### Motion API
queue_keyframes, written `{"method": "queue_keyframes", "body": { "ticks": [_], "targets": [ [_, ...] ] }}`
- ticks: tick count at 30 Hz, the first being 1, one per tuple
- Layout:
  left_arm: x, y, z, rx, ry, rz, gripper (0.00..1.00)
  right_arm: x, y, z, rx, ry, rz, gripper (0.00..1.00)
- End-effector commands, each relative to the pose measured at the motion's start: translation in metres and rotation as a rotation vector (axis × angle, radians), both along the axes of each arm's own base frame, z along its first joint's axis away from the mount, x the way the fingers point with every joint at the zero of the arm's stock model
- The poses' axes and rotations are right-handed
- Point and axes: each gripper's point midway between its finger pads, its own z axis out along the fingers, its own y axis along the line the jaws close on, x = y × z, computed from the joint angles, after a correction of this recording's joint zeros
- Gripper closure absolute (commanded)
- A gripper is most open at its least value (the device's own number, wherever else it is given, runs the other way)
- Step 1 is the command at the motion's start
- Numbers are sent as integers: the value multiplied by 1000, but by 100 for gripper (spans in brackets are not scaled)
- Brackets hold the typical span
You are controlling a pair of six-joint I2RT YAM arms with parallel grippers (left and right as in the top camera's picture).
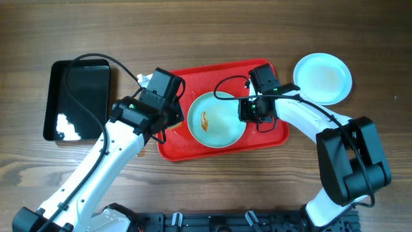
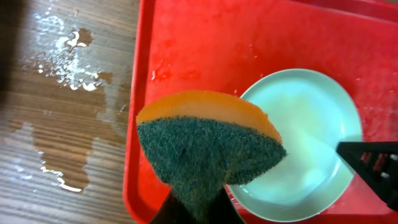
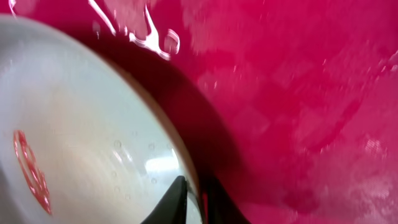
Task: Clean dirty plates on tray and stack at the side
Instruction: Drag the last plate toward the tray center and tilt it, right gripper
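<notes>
One pale plate with an orange-red smear lies in the middle of the red tray. My right gripper sits at its right rim. In the right wrist view its fingers straddle the rim of the plate, shut on it, with the smear at the left. My left gripper is shut on an orange-and-green sponge, held over the tray's left part beside the plate. A second plate rests on the table right of the tray.
A glossy black tray lies at the far left of the wooden table. Water is spilled on the wood left of the red tray. The right arm's finger shows at the plate's edge in the left wrist view.
</notes>
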Motion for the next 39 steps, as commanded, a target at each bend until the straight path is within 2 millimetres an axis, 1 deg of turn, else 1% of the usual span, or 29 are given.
{"method": "queue_keyframes", "body": {
  "ticks": [1,3,6,10,12,14,16,19,20,22,24,27,29,32,35,39],
  "targets": [
    [3,-5,-2,-29,0,1,96,-1,-8,-15,-31,19,-113,96],
    [6,-10,-2,-47,-6,-5,96,7,-5,-14,-7,-13,-146,96],
    [12,-21,-6,-89,-3,-24,96,14,-3,-15,11,-52,-147,96],
    [22,-28,-21,-94,11,-28,96,15,-4,-18,13,-78,-145,96],
    [29,-33,-32,-97,22,-32,96,15,-5,-19,2,-85,-128,96],
    [34,-41,-44,-115,38,-42,96,15,-4,-19,-4,-99,-76,96],
    [39,-49,-57,-133,58,-60,96,11,4,-17,17,-118,57,96],
    [43,-53,-76,-126,87,-61,96,1,15,-15,63,-117,201,96],
    [44,-53,-82,-122,96,-61,96,-2,17,-15,75,-114,229,96],
    [44,-56,-87,-121,103,-95,96,-5,19,-15,81,-110,252,96],
    [42,-63,-88,-139,111,-158,96,-6,18,-15,78,-110,259,96],
    [41,-64,-89,-142,114,-164,96,-2,19,-14,86,-116,230,95],
    [42,-64,-90,-142,116,-163,96,2,20,-13,98,-116,179,96],
    [39,-65,-99,-146,144,-154,96,6,22,-11,115,-115,131,96],
    [34,-71,-108,-174,185,-168,96,6,22,-11,116,-111,122,96],
    [34,-76,-113,-188,194,-171,96,6,22,-11,117,-111,118,96]
  ]
}}
